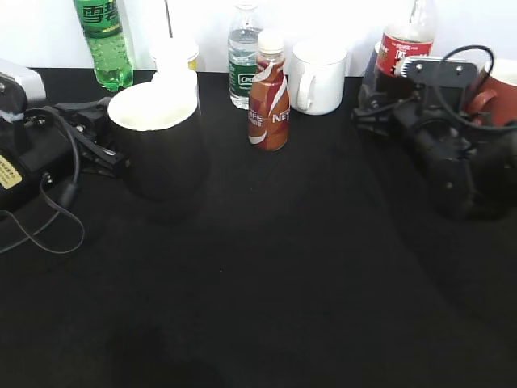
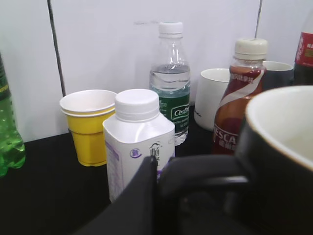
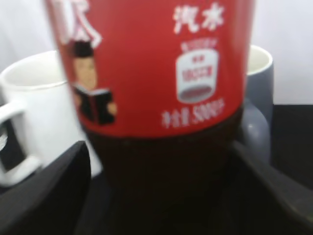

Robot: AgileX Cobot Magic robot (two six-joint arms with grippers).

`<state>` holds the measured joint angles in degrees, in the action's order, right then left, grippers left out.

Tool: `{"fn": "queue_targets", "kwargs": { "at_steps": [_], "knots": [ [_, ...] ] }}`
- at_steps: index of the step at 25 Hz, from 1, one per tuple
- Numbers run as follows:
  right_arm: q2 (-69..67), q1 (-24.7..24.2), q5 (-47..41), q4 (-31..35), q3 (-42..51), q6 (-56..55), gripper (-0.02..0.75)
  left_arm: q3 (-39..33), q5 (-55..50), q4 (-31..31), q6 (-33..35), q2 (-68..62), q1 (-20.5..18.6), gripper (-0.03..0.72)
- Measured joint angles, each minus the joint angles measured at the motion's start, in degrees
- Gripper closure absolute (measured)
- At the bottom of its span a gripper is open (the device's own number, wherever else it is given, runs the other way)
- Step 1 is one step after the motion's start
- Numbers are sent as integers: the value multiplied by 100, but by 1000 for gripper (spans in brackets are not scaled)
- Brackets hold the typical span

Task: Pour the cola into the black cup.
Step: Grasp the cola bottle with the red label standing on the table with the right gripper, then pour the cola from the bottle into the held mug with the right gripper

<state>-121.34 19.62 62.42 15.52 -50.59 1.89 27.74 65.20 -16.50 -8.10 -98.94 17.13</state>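
The black cup (image 1: 157,149) is held up above the left of the black table, its white inside showing. It fills the right of the left wrist view (image 2: 283,161). My left gripper (image 1: 109,149) is shut on its loop handle (image 2: 205,171); one finger (image 2: 144,196) presses against the handle's left side. The cola bottle (image 1: 404,44), with a red label and dark liquid, stands at the back right. My right gripper (image 1: 378,101) is closing on its lower body. In the right wrist view the bottle (image 3: 156,73) sits between both fingers (image 3: 156,196).
Along the back wall stand a green bottle (image 1: 103,40), a yellow paper cup (image 2: 88,125), a white jar (image 2: 139,142), a water bottle (image 1: 242,56), a coffee bottle (image 1: 269,93), a white mug (image 1: 319,77) and a reddish-brown mug (image 1: 502,93). A grey mug (image 3: 259,78) stands behind the cola.
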Motion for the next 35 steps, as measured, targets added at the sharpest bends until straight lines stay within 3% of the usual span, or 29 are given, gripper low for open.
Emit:
{"fn": "queue_targets", "kwargs": {
  "at_steps": [4, 7, 12, 17, 22, 28, 32, 35],
  "knots": [
    [-312, 0, 183, 32, -269, 72, 219, 0, 0, 0, 0, 0, 0, 655],
    [-366, 0, 325, 27, -274, 362, 370, 0, 0, 0, 0, 0, 0, 655],
    [16, 0, 377, -314, 123, 417, 368, 4, -5, -142, 0, 0, 0, 655],
    [1846, 134, 369, -1649, 1554, 166, 368, 6, -10, -691, -245, 0, 6, 655],
    [2573, 627, -555, -2931, 1807, 228, 368, 6, 16, -1366, -382, 0, 30, 655],
    [2578, 639, -1144, -3158, 1811, 2233, 368, 6, 24, -1443, -442, 0, 395, 655],
    [2579, 639, -1143, -2424, 1811, 4423, 368, 6, 1, -1559, -448, 0, 399, 655],
    [2579, 639, -968, -2202, 1811, 5335, 370, 6, 1, -1480, -448, 0, 399, 655]
  ]
}}
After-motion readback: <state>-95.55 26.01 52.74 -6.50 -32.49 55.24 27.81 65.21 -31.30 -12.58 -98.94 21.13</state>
